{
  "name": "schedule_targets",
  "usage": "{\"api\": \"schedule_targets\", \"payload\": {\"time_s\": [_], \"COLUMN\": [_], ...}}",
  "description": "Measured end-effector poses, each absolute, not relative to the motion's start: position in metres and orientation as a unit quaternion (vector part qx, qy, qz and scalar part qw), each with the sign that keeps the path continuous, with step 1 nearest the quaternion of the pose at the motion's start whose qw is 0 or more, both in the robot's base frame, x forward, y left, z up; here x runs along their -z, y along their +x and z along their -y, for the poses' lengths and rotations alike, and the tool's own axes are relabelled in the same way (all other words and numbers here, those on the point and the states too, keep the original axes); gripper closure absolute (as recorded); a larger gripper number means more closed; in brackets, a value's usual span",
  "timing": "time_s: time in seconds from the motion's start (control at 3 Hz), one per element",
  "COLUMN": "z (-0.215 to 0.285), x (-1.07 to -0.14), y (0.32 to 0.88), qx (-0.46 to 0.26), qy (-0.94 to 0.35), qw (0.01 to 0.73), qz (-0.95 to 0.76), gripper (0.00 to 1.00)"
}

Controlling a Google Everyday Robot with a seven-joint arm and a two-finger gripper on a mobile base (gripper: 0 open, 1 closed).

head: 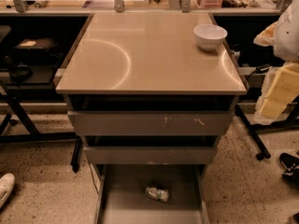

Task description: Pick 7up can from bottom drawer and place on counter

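Observation:
The 7up can, green and silver and dented, lies on its side on the floor of the open bottom drawer, near the middle. The beige counter tops the cabinet above it. My gripper, white and pale yellow, hangs at the right edge of the camera view, level with the counter's front right corner. It is far above and to the right of the can, with nothing in it.
A white bowl stands at the counter's back right corner. Two shut grey drawer fronts sit above the open drawer. Black table legs stand on the left, and shoes rest on the speckled floor at the right.

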State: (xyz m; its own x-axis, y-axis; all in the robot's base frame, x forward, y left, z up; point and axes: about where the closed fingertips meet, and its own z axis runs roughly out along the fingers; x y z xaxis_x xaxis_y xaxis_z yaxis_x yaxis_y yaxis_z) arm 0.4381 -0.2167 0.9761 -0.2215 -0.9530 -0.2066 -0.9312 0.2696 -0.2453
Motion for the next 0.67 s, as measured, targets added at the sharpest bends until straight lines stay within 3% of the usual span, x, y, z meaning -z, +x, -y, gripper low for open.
{"api": "schedule_targets", "payload": {"time_s": [0.67], "z": [0.217], "x": [-0.948], "y": [0.426], "qx": [0.014], "qy": [-0.604], "qw": [0.167], "qz": [-0.779], "gripper": [0.0]}}
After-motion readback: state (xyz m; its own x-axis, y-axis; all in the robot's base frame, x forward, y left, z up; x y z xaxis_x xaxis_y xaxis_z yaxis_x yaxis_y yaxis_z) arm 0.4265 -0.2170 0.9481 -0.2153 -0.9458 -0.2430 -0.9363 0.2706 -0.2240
